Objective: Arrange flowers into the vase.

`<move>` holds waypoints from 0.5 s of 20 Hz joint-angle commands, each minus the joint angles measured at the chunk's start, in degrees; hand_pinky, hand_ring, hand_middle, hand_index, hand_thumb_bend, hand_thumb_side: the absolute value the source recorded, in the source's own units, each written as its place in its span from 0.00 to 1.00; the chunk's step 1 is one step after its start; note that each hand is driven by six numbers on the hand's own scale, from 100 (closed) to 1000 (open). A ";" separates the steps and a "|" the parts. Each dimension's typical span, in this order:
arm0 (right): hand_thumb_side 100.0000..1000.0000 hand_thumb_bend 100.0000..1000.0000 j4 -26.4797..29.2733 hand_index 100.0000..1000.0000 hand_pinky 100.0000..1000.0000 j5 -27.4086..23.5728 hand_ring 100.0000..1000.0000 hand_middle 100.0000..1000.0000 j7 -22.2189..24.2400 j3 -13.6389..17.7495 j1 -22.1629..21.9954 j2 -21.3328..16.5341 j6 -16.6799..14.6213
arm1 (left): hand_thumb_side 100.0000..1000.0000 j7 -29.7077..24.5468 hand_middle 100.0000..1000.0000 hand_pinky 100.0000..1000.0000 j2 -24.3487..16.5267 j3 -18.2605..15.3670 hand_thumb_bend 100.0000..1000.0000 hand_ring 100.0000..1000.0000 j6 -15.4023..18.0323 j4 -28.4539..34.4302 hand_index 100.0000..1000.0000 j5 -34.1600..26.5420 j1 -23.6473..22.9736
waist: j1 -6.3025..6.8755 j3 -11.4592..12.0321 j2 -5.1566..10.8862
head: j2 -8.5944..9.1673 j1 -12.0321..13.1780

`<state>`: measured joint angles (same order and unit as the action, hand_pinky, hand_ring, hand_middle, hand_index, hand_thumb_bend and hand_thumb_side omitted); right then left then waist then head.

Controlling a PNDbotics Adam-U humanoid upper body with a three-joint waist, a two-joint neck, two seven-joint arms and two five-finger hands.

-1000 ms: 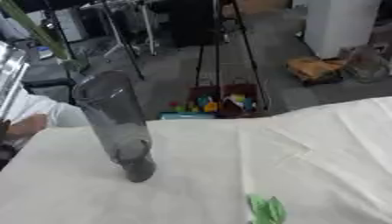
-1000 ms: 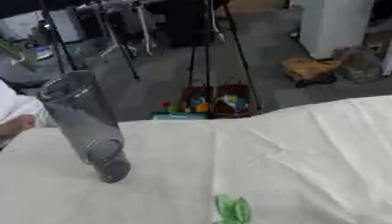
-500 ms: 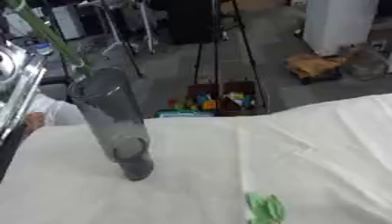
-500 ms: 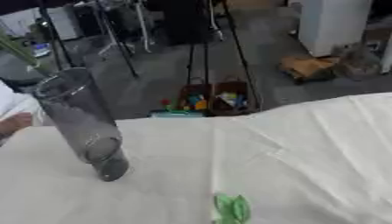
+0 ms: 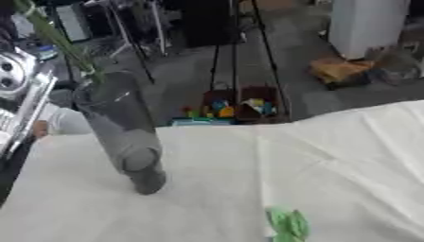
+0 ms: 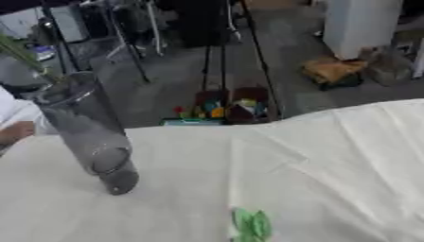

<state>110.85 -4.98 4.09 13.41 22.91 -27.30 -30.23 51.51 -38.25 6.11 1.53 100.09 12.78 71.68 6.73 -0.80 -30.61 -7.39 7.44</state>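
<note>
**Stem hovers at the vase mouth**

The green stem (image 5: 62, 45) has slid in from the upper left since a second ago and now slants right over the rim of the clear vase (image 5: 124, 132). I cannot tell whether its tip is inside yet. To my eye that puts the first flower at the point of insertion, with the lowering left to do.

The silver arm (image 5: 21, 94) shows at the left edge, but neither hand is in view, so I cannot tell what holds the stem.

The vase stands tilted in the picture on the white cloth (image 5: 331, 156) over the bench. A green leaf (image 5: 288, 224) lies near the front edge, well apart from it. Beyond the bench are a grey floor, a crate of coloured things (image 5: 232, 106) and black stands.
</note>
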 commanded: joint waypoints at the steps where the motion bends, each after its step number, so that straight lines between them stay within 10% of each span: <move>1: 0.85 0.00 -0.11 0.76 0.56 -0.17 0.81 0.40 0.34 -0.12 0.19 -0.19 -0.13 | 0.46 0.21 0.00 0.00 -0.60 -0.29 0.00 0.00 0.63 0.11 0.00 1.50 0.93 | 0.22 0.10 0.78 | 1.19 0.19; 10: 0.85 0.00 -0.23 0.76 0.56 -0.25 0.82 0.40 0.64 -0.08 0.44 -0.28 -0.43 | 0.47 0.42 0.00 0.00 -0.39 -0.09 0.00 0.00 1.23 -0.11 0.00 1.83 0.35 | 0.08 -0.14 -0.04 | 1.81 0.34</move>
<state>110.91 -5.22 4.56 13.40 23.22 -27.34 -30.52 51.92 -37.77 6.31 2.57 99.75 14.48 71.26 6.46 -1.16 -31.52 -6.37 7.54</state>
